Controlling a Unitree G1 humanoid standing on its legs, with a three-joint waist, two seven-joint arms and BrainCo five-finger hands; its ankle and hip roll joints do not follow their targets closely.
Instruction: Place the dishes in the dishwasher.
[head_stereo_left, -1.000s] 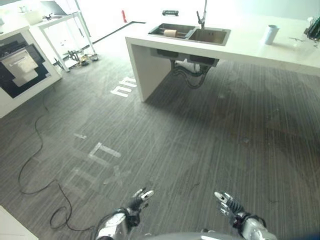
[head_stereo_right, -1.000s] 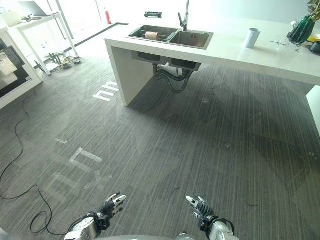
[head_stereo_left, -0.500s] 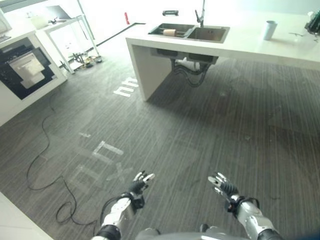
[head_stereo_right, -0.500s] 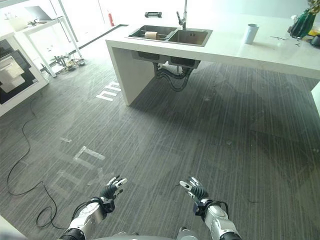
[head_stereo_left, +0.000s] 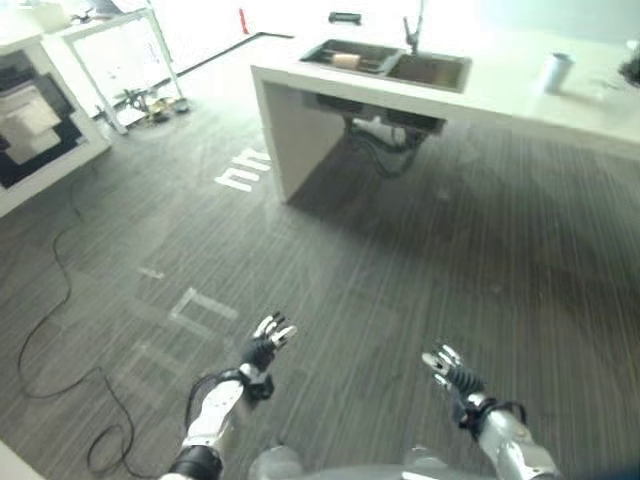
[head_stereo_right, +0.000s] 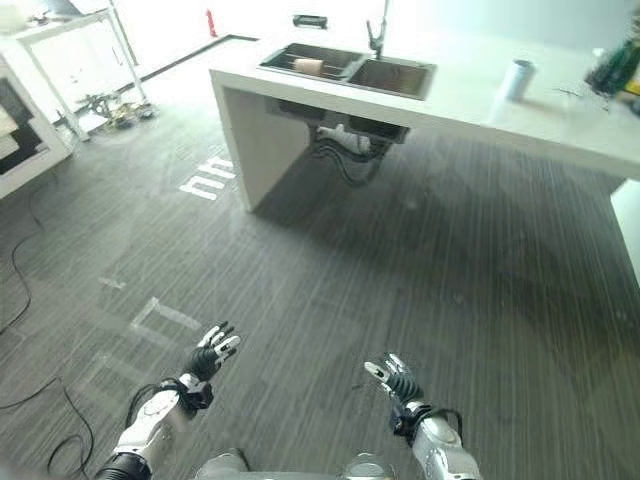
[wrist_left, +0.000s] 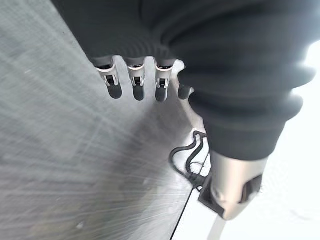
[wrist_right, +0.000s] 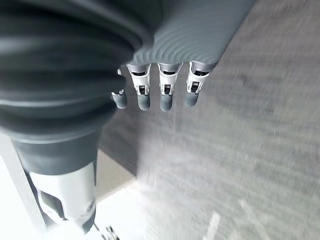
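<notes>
Well, the white counter (head_stereo_right: 560, 125) runs past the frame edge; near it, left hand (head_stereo_left: 262, 348) and right hand (head_stereo_left: 448, 374) hang spread, empty, over ribbed grey floor (head_stereo_right: 400, 260).

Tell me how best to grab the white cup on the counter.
Grip the cup round its side wall, coming from the open floor side. It stands upright and apart from other things on the counter, right of the sink. Both hands, left hand and right hand, are open.

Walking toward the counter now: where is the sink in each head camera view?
Left eye view: sink at top, right of centre, set in the white counter.
Right eye view: sink at top, just right of centre.
Shared landmark: the faucet behind the sink, with the white cup further right.
</notes>
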